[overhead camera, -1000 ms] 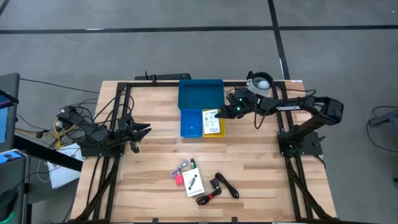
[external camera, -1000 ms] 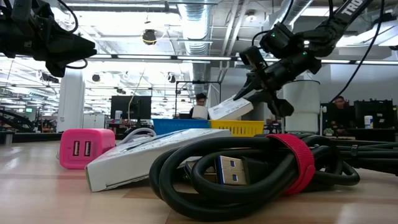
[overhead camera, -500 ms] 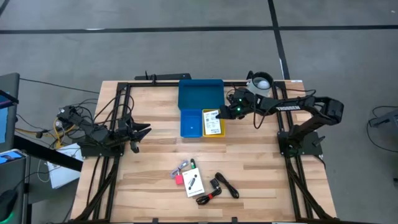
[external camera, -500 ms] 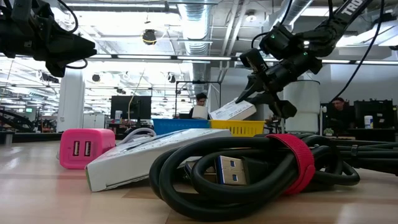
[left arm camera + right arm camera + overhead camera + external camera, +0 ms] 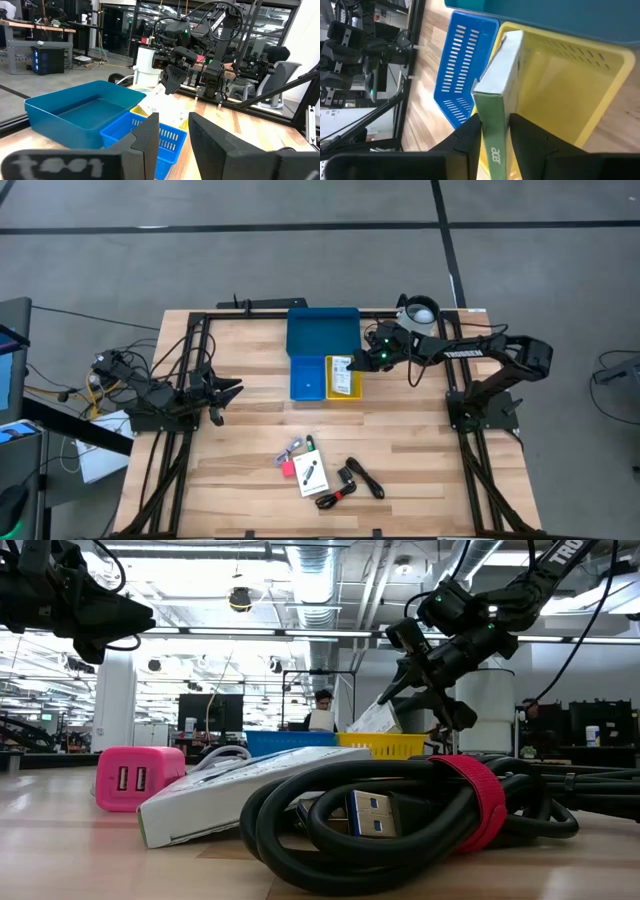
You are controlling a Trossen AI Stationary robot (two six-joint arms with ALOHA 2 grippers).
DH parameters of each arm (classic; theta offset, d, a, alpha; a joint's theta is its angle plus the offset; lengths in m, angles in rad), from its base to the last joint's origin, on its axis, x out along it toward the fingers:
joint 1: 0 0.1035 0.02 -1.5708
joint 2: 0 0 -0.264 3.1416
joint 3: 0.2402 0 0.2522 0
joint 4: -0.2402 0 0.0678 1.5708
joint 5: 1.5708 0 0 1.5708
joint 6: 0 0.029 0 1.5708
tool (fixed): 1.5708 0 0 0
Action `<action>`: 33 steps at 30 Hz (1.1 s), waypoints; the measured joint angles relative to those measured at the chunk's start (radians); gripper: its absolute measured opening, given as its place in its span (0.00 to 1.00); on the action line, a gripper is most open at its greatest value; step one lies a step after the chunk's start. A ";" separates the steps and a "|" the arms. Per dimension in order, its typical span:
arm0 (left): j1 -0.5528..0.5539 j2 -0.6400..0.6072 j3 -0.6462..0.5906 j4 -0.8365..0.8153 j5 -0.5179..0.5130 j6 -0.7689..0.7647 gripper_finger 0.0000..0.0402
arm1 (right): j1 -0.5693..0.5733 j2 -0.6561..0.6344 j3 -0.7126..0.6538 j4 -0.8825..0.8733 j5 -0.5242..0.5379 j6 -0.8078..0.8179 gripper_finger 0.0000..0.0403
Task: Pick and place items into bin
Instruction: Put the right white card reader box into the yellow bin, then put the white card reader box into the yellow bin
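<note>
My right gripper (image 5: 362,362) hovers over the yellow bin (image 5: 351,389), opening around a flat white box with a green edge (image 5: 340,370). The box tilts down into the yellow bin (image 5: 560,100); in the low view its lower end (image 5: 373,722) dips behind the yellow wall (image 5: 395,745). The small blue bin (image 5: 306,377) and the wide blue tray (image 5: 322,332) adjoin it. Near the front edge lie a white printed card (image 5: 311,476), a pink block (image 5: 287,469), a black cable (image 5: 352,478), a grey cord (image 5: 292,450) and a green-tipped pen (image 5: 309,443). My left gripper (image 5: 228,390) waits open at the left. My right gripper has the box between its two fingers across its thin green edge (image 5: 494,131), at the end nearest the wrist. The fingers (image 5: 400,692) slant down from the table's right side. The box hangs tilted below them, its far end (image 5: 512,40) low inside the yellow bin.
A white pitcher (image 5: 418,311) stands just behind my right arm at the far edge. Black frame rails (image 5: 190,360) run along both sides of the table. Bare wood (image 5: 420,440) lies between the bins and the items at the front.
The box in my right gripper has tipped more steeply and sunk: its free end, held above the yellow bin's rim a second ago, now sits down inside the bin. The gripper is opening around it and has barely shifted.
</note>
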 joint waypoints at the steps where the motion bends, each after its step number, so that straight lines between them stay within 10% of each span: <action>1: 0.000 0.000 0.000 0.000 0.000 0.000 0.24 | 0.000 0.000 0.000 0.000 0.000 0.000 0.25; 33: 0.000 0.000 0.000 0.000 0.000 0.000 0.24 | 0.044 -0.002 0.000 0.002 -0.086 -0.070 0.33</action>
